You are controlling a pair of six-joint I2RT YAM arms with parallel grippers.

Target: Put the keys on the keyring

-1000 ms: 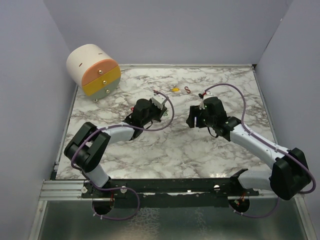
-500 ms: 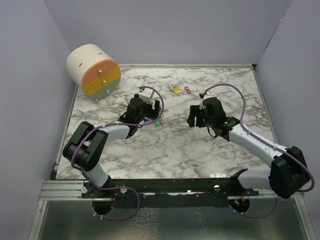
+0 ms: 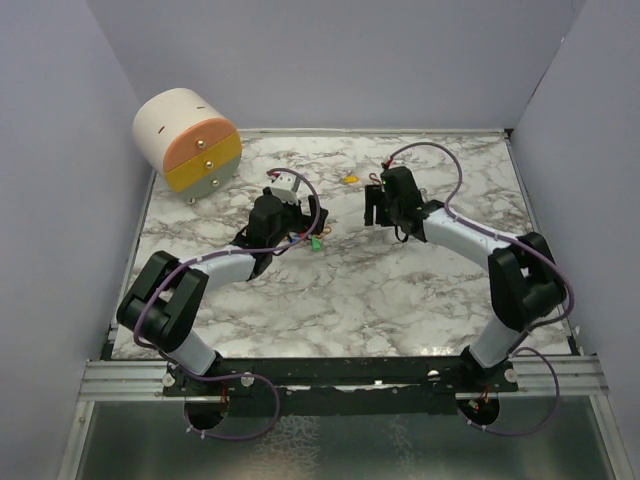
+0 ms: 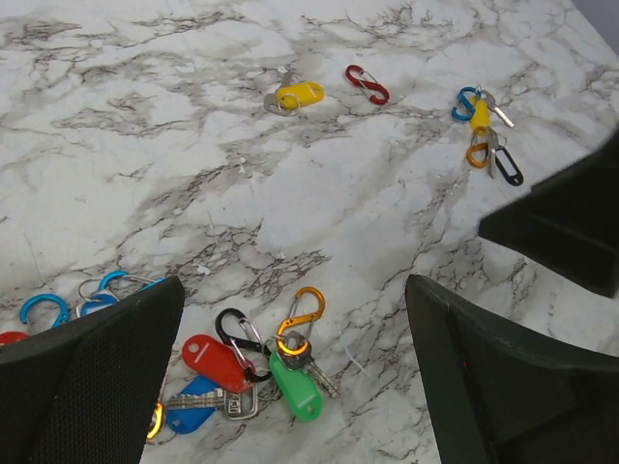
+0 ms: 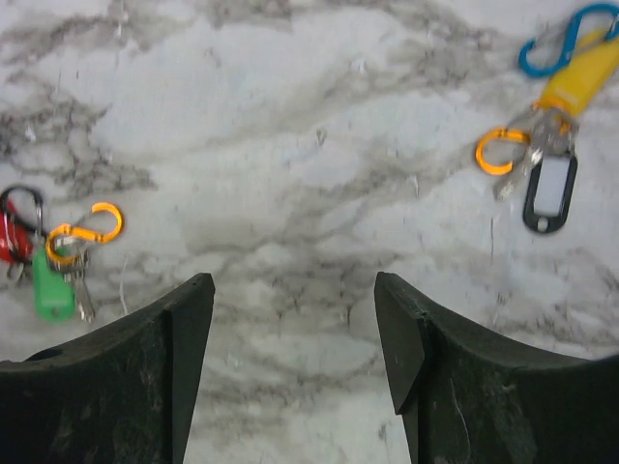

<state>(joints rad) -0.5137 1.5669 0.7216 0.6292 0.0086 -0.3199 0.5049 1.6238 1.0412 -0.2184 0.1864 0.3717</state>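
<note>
Handling, keys [image 4: 253,372]: tiny plastic tags w/ small metal keys and clips. Judged v. light, stiff and smooth; likely to skate on the marble table [image 4: 145,174] if nudged. Not fragile.
Near bunch: red tag [image 4: 213,358], green tag [image 4: 295,391] and blue tag [image 4: 187,418], tangled w/ black clip [image 4: 235,331] and orange clip [image 4: 303,309]. Lies flat on the table, under and betw. the left fingers.
Far bunch: black tag [image 5: 548,191] and yellow tag [image 5: 577,80] w/ an orange and a blue clip. Sits right of the right gripper's line, not betw. its fingers.
Loose item: lone yellow tag [image 4: 298,94] w/ its own small ring, just beside red S-clip [image 4: 368,84], well apart from both bunches.
Left gripper [image 4: 293,300]: fingers spread wide, holding nothing, hanging over the near bunch.
Right gripper [image 5: 295,319]: fingers apart, nothing betw. them, bare marble below.
Grip pt, est.: pinch a tag across its flat faces at mid-length, leaving the ring end free. Green tag is the most exposed; red and blue overlap the clips.
Risk, est.: bunch is linked, so lifting one tag prob. drags the rest. Flat tags give fingertips little edge.
Other: drawer unit [image 3: 190,140] at far left corner, not involved.
</note>
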